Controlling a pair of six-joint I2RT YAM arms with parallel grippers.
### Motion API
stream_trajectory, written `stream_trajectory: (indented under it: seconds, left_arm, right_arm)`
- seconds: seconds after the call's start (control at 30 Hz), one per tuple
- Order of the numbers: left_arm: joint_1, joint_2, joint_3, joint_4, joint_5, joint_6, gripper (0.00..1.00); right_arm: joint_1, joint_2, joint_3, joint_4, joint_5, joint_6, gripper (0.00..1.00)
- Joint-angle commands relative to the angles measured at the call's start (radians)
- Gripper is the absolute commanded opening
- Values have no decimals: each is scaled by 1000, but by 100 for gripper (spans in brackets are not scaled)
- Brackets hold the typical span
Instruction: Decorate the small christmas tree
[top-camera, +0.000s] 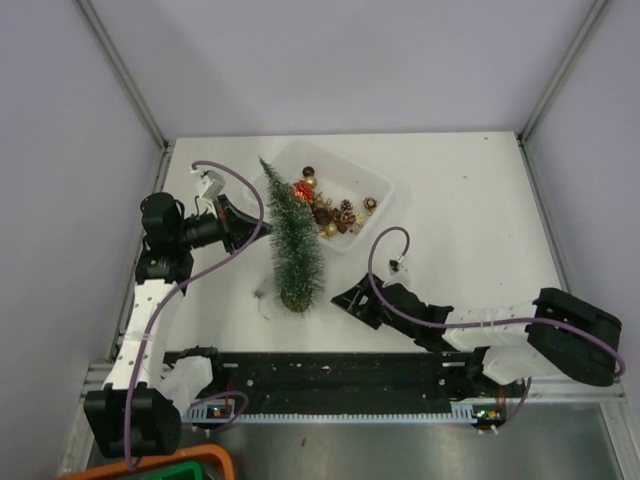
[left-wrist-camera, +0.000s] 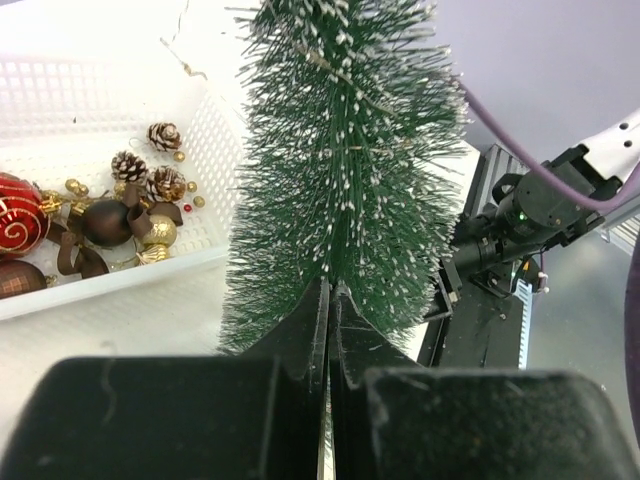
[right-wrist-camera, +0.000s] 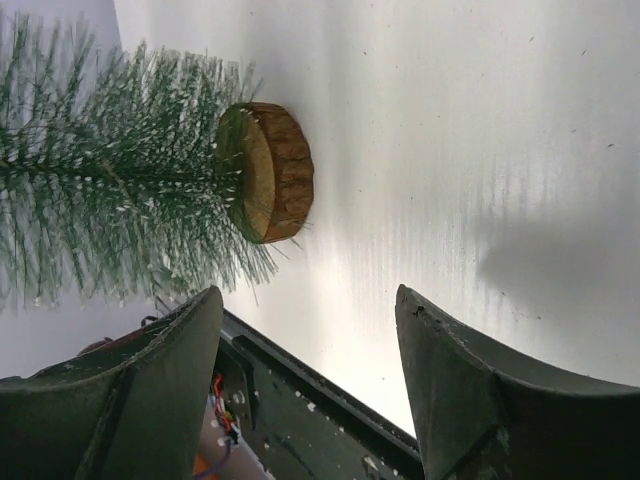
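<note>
**Tree upright beside the tray, left pincer closed at its bristles**

The small christmas tree (top-camera: 292, 240) stands upright on the white table (top-camera: 470, 220), left of the table's middle. Its round wooden base (right-wrist-camera: 275, 172) sits flat on the surface. Its tip rises in front of the near left corner of the white tray (top-camera: 378, 185), which lies at about 1 o'clock from the tree.

The tray holds loose ornaments: a red bauble (left-wrist-camera: 18, 212), dark brown ones, small gold balls and frosted pinecones (left-wrist-camera: 148, 162). All of them sit inside it and none is on the tree.

The left gripper (left-wrist-camera: 328, 290) reaches in from 9 o'clock at roughly mid-height of the tree. Its fingers (left-wrist-camera: 300, 330) are pressed together with only a thin slit between them. The tips meet the frosted bristles, and whether any bristle is pinched cannot be told.

The right gripper (right-wrist-camera: 308, 300) lies low over the table at about 3 o'clock from the tree's base, near it but apart. Its jaws are spread wide and hold nothing, and between them bare table and the black rail along its edge show.
</note>
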Motion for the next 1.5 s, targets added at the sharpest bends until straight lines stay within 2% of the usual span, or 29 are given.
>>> stream_trajectory:
  seconds: [0.0,0.1,0.13,0.23,0.37,0.53,0.63,0.9,1.03,1.23,1.47]
  left_arm:
    - [0,-53,62,-77,39,50,0]
    - [2,-85,48,-152,30,99,0]
    - [0,-93,41,-172,27,109,0]
    - [3,-136,16,-200,16,109,0]
    - [3,-204,5,-229,-62,95,0]
    - [12,-247,20,-298,-99,118,0]
    - [15,-265,27,-329,-115,113,0]
    - [18,-287,37,-337,-135,58,0]
    - [18,-305,28,-298,-142,1,0]
    - [18,-325,16,-269,-155,-54,0]
    - [18,-325,10,-223,-164,-100,0]
  right_arm:
    - [-39,-193,22,-277,64,-109,68]
    - [-119,-336,99,-446,93,-201,68]
    - [-182,-362,128,-486,84,-237,68]
    - [-341,-352,249,-592,9,-339,67]
    - [-452,-179,463,-664,-45,-454,68]
    - [-466,115,735,-737,1,-563,68]
    - [-469,222,800,-742,34,-596,67]
    - [-477,287,838,-748,117,-660,59]
    - [-492,275,831,-765,162,-717,46]
    - [-569,173,722,-768,174,-769,34]
    - [-661,2,595,-825,186,-798,27]
